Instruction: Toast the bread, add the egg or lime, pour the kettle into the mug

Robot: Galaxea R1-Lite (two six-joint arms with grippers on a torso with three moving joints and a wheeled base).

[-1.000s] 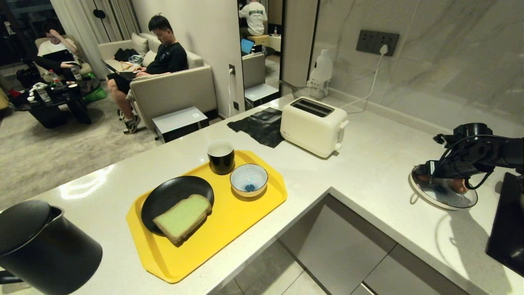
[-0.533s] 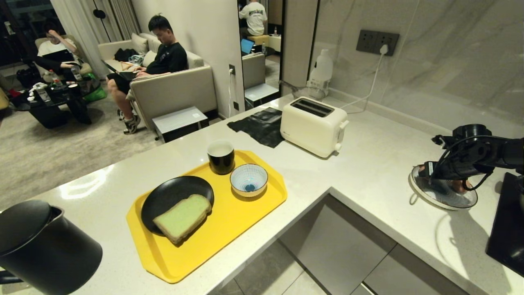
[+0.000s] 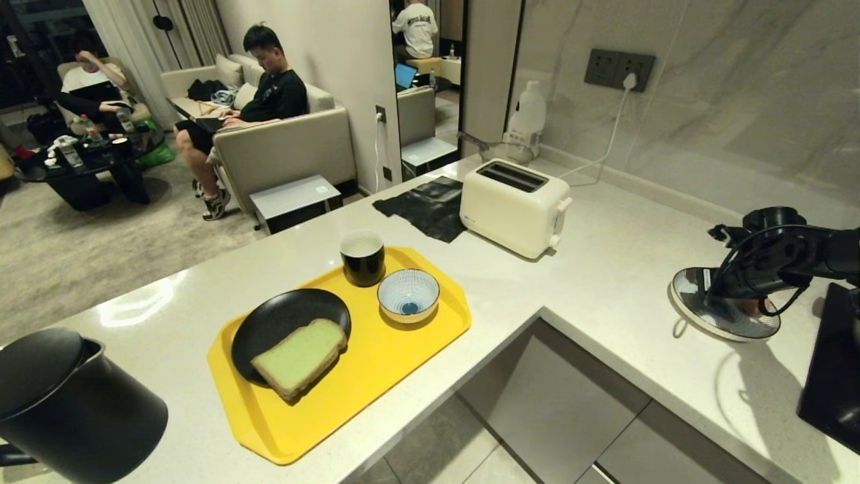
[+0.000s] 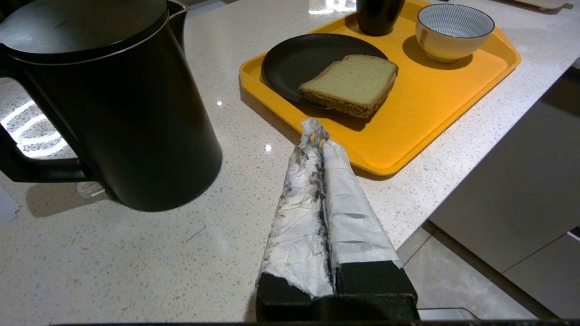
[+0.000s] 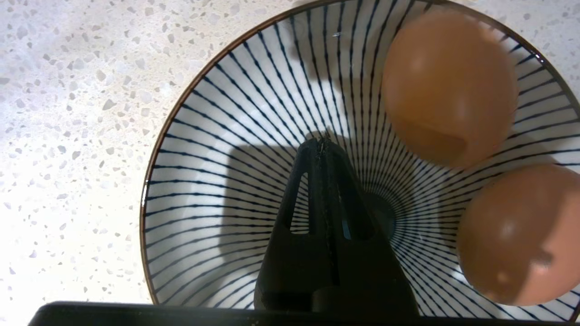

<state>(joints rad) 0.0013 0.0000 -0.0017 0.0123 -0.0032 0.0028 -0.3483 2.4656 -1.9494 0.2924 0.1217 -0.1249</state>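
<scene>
The bread [image 3: 300, 356] lies on a black plate [image 3: 269, 323] on a yellow tray [image 3: 396, 366], behind it the black mug [image 3: 363, 257]. The black kettle [image 3: 67, 403] stands at the near left, and my taped left gripper [image 4: 312, 129] rests shut and empty beside it. At the far right, my right gripper [image 5: 322, 144] hangs shut and empty over a striped dish [image 5: 181, 136]. Two brown eggs [image 5: 448, 86] [image 5: 521, 235] lie in that dish beside the fingers, untouched. No lime is in view.
A cream toaster [image 3: 514, 206] stands at the back of the counter, plugged into the wall, beside a black cloth [image 3: 430, 205]. A small striped bowl [image 3: 408, 296] sits on the tray. A black hob [image 3: 833, 363] borders the dish. People sit beyond the counter.
My right gripper's fingers have closed over the striped dish with no egg between them. The dish has shifted slightly. The left arm has not moved.
</scene>
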